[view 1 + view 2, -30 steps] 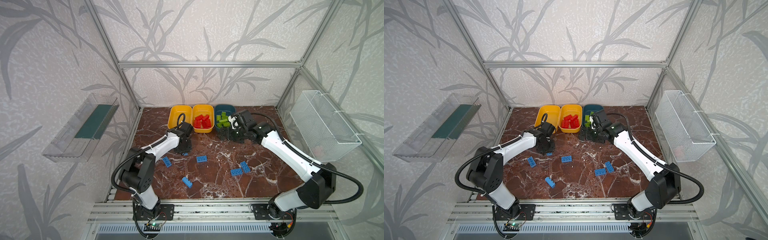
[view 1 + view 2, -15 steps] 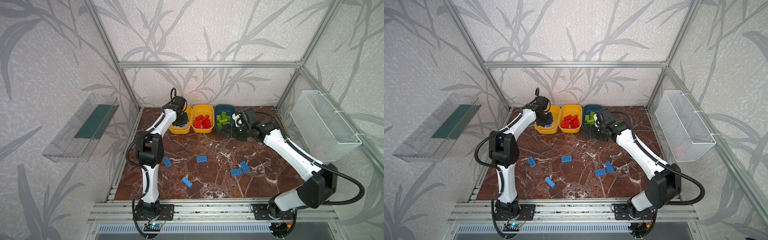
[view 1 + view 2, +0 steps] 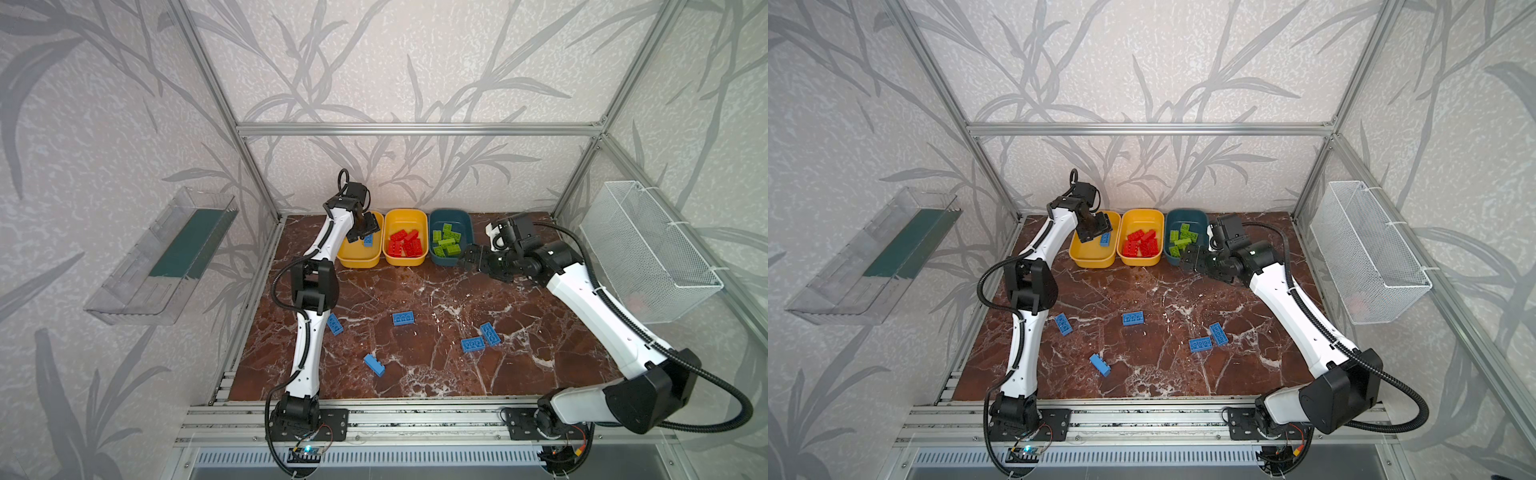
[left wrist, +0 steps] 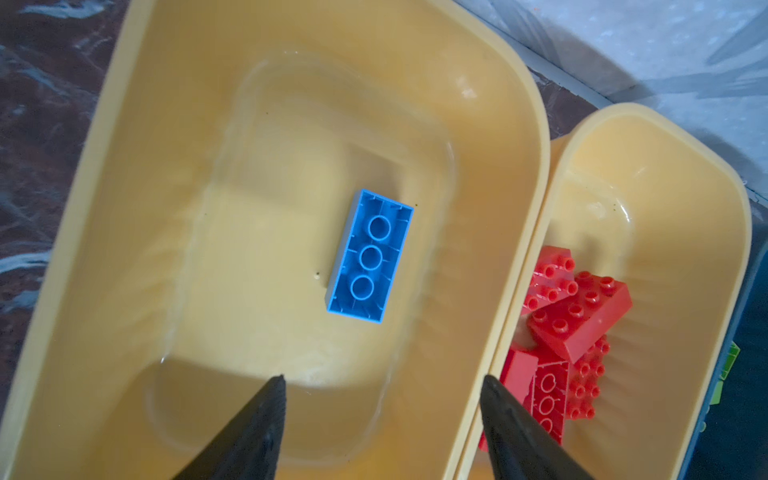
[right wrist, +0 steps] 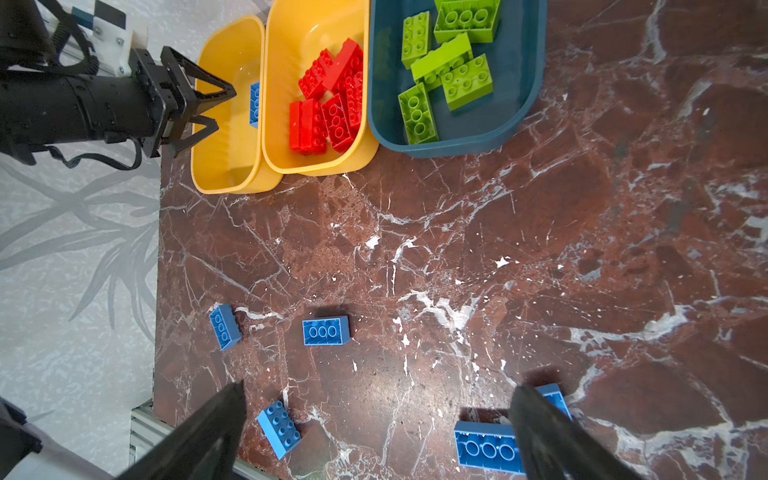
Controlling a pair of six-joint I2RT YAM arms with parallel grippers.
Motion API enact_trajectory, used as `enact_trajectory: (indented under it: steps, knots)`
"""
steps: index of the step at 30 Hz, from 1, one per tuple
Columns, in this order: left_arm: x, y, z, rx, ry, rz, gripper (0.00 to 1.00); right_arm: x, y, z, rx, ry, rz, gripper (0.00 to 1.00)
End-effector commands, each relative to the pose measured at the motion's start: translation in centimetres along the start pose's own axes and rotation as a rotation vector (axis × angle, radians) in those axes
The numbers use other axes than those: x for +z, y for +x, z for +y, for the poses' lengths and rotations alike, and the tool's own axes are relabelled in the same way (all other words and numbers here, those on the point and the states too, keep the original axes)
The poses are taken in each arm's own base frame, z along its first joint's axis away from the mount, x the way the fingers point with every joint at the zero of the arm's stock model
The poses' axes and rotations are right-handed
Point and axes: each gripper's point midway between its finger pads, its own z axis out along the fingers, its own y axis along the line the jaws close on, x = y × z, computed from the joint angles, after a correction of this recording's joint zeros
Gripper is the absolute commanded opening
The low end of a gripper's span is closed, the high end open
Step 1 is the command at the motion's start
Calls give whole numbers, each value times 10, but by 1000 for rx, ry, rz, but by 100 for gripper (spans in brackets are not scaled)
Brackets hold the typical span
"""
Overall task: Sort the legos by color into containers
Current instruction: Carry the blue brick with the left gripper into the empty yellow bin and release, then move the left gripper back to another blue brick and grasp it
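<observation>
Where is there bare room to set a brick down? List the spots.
Bare: the table strip between the tubs and the loose blue bricks; the left yellow tub, holding one blue brick. Crowded: the red-brick tub and the teal tub.

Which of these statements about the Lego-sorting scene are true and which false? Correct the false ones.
1. One blue brick lies in the leftmost yellow tub. True.
2. The red bricks fill the teal tub. False: they lie in the middle yellow tub; the teal one holds green bricks.
3. Five blue bricks lie on the marble table. True.
4. The left gripper clamps a brick. False: its jaws stand open and empty.
</observation>
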Motion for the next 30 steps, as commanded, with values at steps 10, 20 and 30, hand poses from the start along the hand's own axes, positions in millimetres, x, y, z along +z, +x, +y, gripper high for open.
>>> enact_trajectory:
  steps: [10,20,30]
  knots:
    - [-112,64,59,-57,-123,-86,72,1,12,5,-7,-52,34,99]
    - [-135,187,144,-213,-224,-42,70,13,46,31,-87,-113,108,99]
    - [-122,254,179,-270,-252,36,69,6,76,48,-127,-134,128,99]
